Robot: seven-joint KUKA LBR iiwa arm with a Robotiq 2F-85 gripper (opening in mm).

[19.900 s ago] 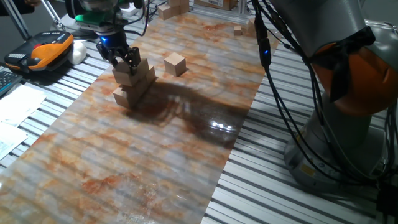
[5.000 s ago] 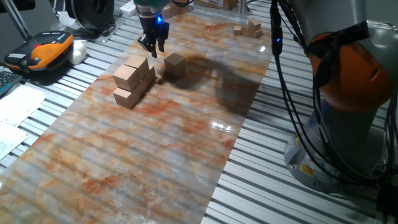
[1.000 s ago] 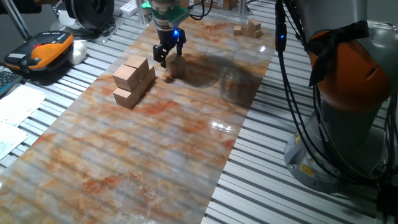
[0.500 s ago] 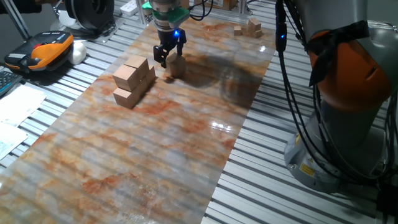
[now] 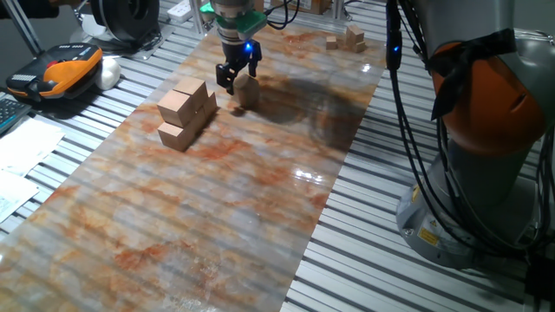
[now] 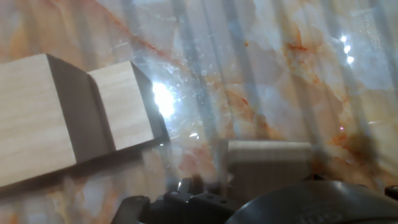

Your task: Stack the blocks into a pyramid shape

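My gripper (image 5: 238, 83) is down at a single light-tan block (image 5: 249, 91) on the marbled mat, to the right of the stack. Its fingers stand on either side of that block and are wide open, with the block still resting on the mat. The same block (image 6: 268, 163) fills the bottom middle of the hand view. The other blocks form a two-layer stack (image 5: 186, 113) a short way left, with two upper cubes (image 5: 184, 99) on top. In the hand view two stacked blocks (image 6: 74, 115) lie at the left.
Small wooden pieces (image 5: 349, 37) lie at the mat's far right end. An orange and black device (image 5: 65, 69) and papers (image 5: 26, 147) sit left of the mat. The robot base (image 5: 486, 147) and hanging cables (image 5: 408, 104) stand at the right.
The gripper has come down, and the single block has stayed on the mat. Earlier the gripper left the stack and came over to this block.
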